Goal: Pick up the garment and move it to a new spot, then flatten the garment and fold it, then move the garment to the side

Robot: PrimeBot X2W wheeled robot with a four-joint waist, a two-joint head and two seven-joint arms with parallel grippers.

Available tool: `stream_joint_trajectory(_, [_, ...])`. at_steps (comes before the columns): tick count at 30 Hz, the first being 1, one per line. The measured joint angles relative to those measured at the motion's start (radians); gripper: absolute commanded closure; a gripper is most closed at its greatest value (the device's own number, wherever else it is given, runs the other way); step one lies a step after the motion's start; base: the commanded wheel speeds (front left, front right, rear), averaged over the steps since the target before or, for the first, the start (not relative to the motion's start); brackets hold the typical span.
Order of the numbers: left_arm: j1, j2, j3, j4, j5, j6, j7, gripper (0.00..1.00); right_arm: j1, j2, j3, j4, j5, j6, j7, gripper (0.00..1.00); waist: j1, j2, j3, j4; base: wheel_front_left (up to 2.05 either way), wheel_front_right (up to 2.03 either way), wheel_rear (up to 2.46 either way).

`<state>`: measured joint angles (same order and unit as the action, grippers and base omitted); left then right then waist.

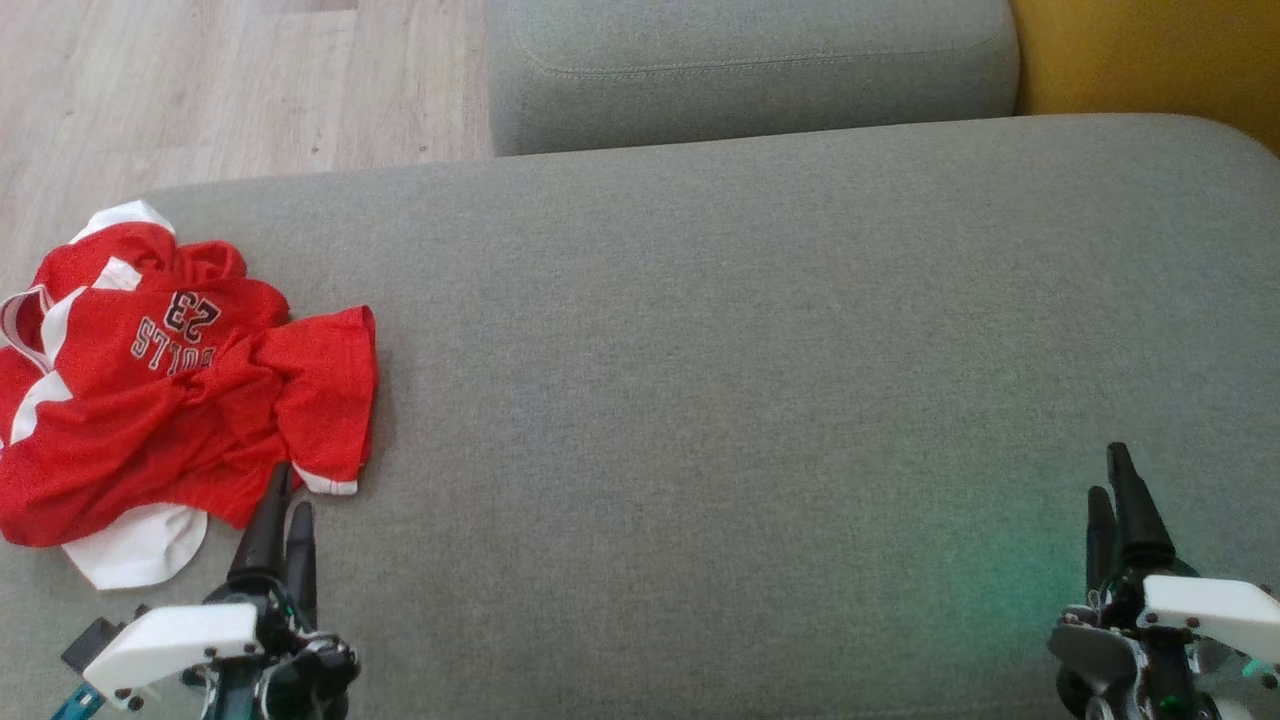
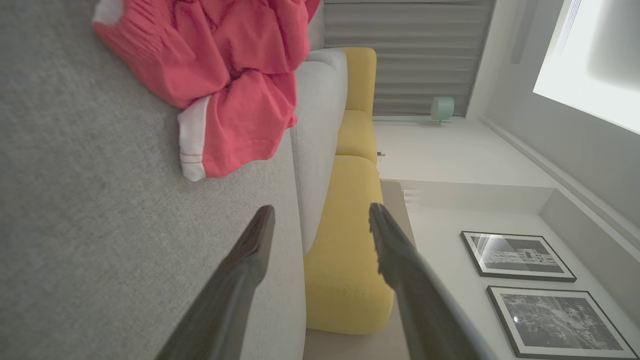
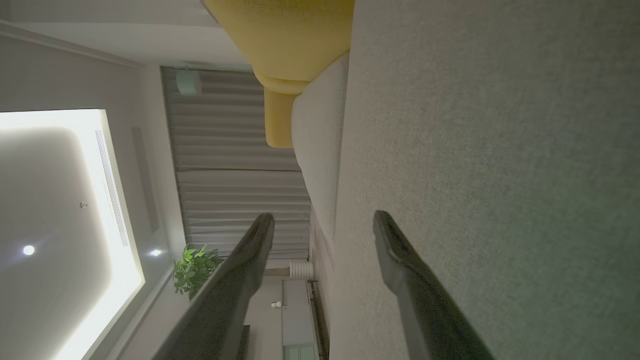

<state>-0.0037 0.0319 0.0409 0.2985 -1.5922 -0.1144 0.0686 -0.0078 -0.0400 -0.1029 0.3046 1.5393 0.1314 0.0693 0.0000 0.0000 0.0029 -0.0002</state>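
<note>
- Red mesh fabric with white trim: we see a basketball jersey (image 1: 170, 400) lying crumpled at the far left of a grey sofa seat (image 1: 750, 350). The number 23 and the word BULLS read upside down from the head camera.
- One red sleeve with a white hem (image 1: 335, 485) spreads out toward the middle of the seat. A white panel pokes out under the heap's near edge.
- The left gripper (image 1: 290, 495) sits at the lower left, just beside the jersey's near edge. Its two dark fingers point up at the gap between the white panel and the hemmed sleeve.
- In the head view the upper fingertip overlaps the red cloth. From the left wrist camera we see bare grey cushion between the fingers (image 2: 250, 260) and the sleeve hem (image 2: 192, 145).
- That same wrist view shows the left claw's jaws spread wide apart with nothing between them.
- The right gripper (image 1: 1106, 472) rests at the lower right, well apart from the jersey, over bare seat. Its own wrist view shows its fingers (image 3: 400, 260) parted wide too, holding nothing.
- Beyond the seat lie a grey back cushion (image 1: 750, 70), a yellow cushion (image 1: 1150, 50) at the top right and pale wooden floor (image 1: 200, 90) at the top left.
</note>
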Motion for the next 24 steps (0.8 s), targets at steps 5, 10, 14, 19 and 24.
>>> stream_joint_trajectory(5, [0.0,0.0,-0.007,-0.005,0.037,0.002,-0.01,0.0,0.0,-0.002,0.012,-0.008,-0.068,0.0,-0.016,0.0,0.0,0.0,0.0,0.0,0.0,0.0,0.0])
stream_joint_trajectory(10, [0.001,0.0,-0.026,-0.009,0.092,0.009,-0.028,0.0,0.0,-0.002,0.026,-0.032,-0.157,0.0,-0.027,0.0,0.0,0.0,0.0,0.0,0.0,0.0,0.0])
stream_joint_trajectory(14, [0.001,0.0,-0.031,-0.015,0.144,0.011,-0.04,0.0,0.0,-0.004,0.034,-0.046,-0.233,0.0,-0.036,0.0,0.0,0.0,0.001,0.0,0.0,0.0,0.0])
stream_joint_trajectory(19, [0.002,0.0,-0.04,-0.02,0.216,0.019,-0.053,0.0,0.0,-0.004,0.043,-0.065,-0.322,0.0,-0.053,0.0,0.0,0.0,0.001,0.001,0.0,0.0,0.0])
stream_joint_trajectory(24, [0.003,0.001,-0.062,-0.022,0.289,0.026,-0.065,0.0,0.001,-0.005,0.057,-0.075,-0.408,0.0,-0.069,0.0,0.0,0.0,0.0,0.003,0.0,0.0,0.0])
